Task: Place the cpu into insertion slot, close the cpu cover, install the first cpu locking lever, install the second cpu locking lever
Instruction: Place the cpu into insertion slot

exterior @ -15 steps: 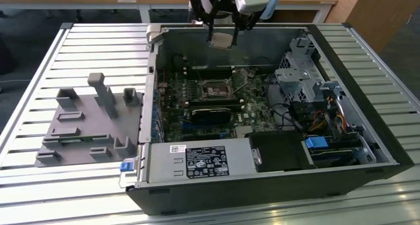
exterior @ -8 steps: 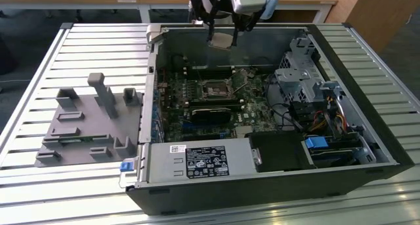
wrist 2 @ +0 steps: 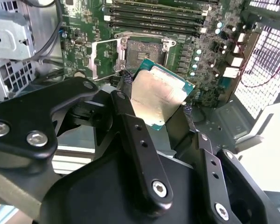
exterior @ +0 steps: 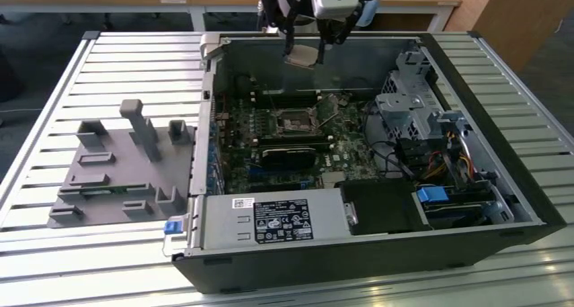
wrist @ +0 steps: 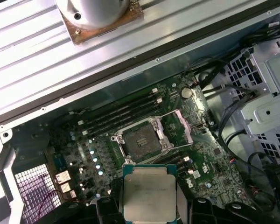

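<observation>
Pincer: the pincer [wrist 2: 155, 94] is pinching the cpu [wrist: 149, 193] by two opposite edges, one finger on each.
Cpu place: held in the air well clear of the insertion slot [wrist: 141, 140], over the open computer case [exterior: 359, 267], not seated.
Slot: bare, with the cpu cover [wrist 2: 104, 58] swung open beside it.
Handling: likely light, thin and stiff, with a smooth, probably slippery metal face. The underside is probably fragile, so the edge hold suits it.
Hard to make out: the cpu's underside is hidden, and the locking levers by the slot are too thin to tell apart.
</observation>
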### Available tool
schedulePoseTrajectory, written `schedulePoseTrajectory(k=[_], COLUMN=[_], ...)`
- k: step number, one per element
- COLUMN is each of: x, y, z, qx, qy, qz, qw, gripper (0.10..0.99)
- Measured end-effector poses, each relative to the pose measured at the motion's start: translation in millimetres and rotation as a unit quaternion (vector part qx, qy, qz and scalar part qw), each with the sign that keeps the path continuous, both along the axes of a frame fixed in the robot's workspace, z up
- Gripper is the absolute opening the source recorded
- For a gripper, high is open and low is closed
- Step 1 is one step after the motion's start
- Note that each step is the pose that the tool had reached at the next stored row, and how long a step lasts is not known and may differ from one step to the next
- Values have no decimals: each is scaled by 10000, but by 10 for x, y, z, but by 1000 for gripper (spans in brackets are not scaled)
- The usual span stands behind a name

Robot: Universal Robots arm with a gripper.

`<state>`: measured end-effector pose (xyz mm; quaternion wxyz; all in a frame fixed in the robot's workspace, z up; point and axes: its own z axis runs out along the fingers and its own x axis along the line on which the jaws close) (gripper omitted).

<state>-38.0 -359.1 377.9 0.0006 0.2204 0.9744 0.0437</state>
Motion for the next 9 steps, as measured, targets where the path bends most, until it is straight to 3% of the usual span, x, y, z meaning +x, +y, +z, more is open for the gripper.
schedulePoseTrajectory(k=[9], x=[-1], y=[0], z=[-4], qx=[-2], qy=[0], qz=[-408], qw=[9992], gripper=[541])
